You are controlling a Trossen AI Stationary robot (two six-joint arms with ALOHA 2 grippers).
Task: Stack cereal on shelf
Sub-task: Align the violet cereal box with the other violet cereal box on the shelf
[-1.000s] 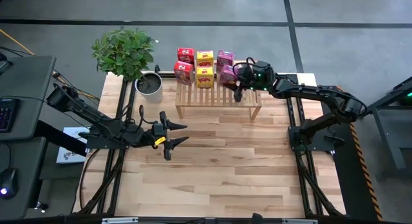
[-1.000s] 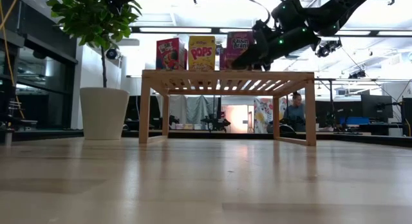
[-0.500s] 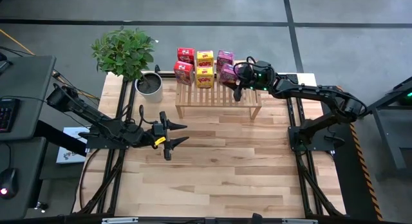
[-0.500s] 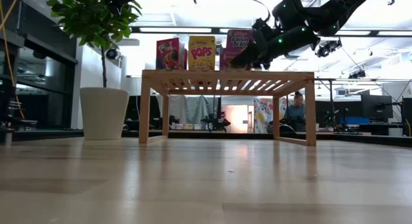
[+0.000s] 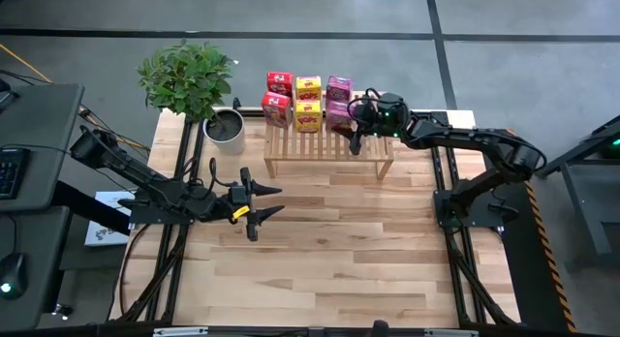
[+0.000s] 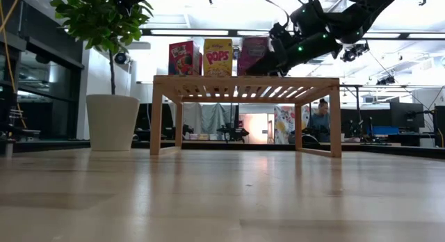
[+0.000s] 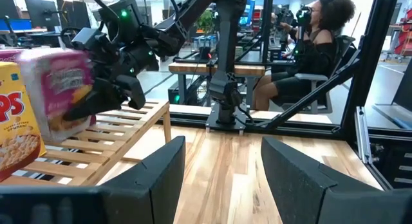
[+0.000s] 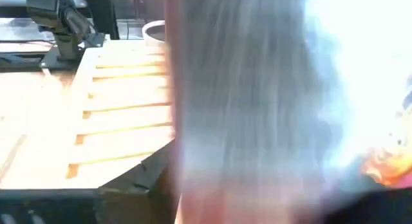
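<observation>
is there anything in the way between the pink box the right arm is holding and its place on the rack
Nothing visible. The right gripper has the pink box at the rack, beside the yellow box. The slats around it look bare.

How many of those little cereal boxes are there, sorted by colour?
Red cereal boxes: 2
Yellow cereal boxes: 2
Pink cereal boxes: 2
Total: 6, all on the shelf; the right gripper is at the nearer pink one.
</observation>
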